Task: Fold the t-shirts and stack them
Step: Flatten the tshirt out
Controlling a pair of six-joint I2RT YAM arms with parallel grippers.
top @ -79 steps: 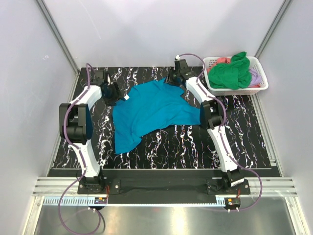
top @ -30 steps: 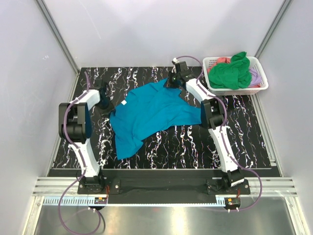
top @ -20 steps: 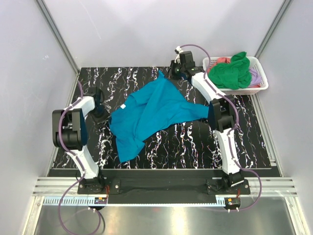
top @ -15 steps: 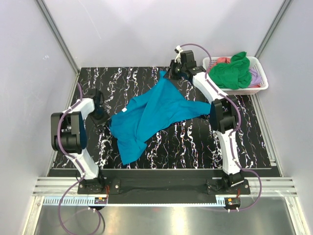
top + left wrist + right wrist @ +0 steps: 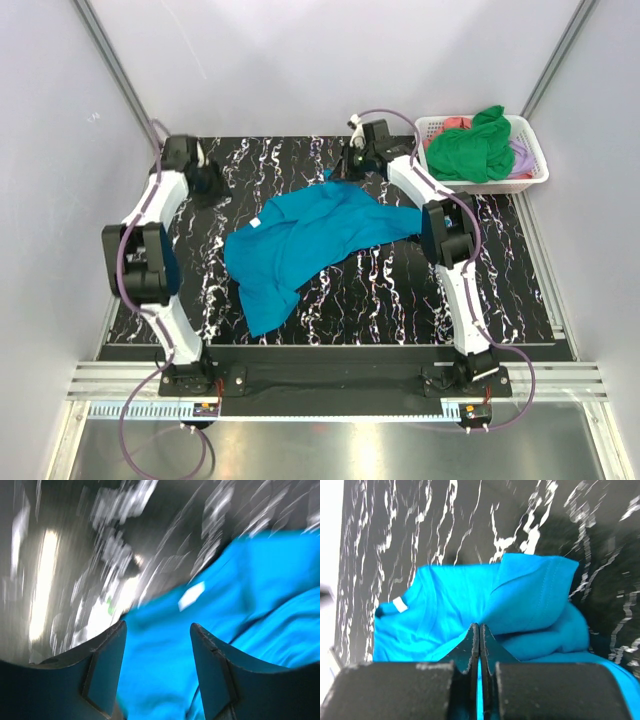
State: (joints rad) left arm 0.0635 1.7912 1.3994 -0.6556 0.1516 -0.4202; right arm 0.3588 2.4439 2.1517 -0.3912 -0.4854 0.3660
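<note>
A teal-blue t-shirt [image 5: 310, 238] lies crumpled across the middle of the black marbled table [image 5: 400, 300]. My right gripper [image 5: 341, 172] is at the shirt's far edge, shut on a fold of the teal cloth; the right wrist view shows the jaws [image 5: 479, 626] pressed together on it. My left gripper [image 5: 211, 180] is at the far left of the table, apart from the shirt. It is open and empty [image 5: 157, 627], with the blurred shirt [image 5: 210, 645] beyond its fingers. Green [image 5: 470, 150], coral-pink [image 5: 456, 123] and lilac [image 5: 523, 153] shirts lie in the basket.
The white lattice basket [image 5: 535, 175] stands at the far right corner of the table. A white neck tag [image 5: 258, 224] shows at the teal shirt's left edge. Grey walls close in the table on three sides.
My left arm has let the shirt's left edge go and swung back to the far left corner. My right gripper lifted the shirt's far edge, then lowered it; the shirt is more bunched.
</note>
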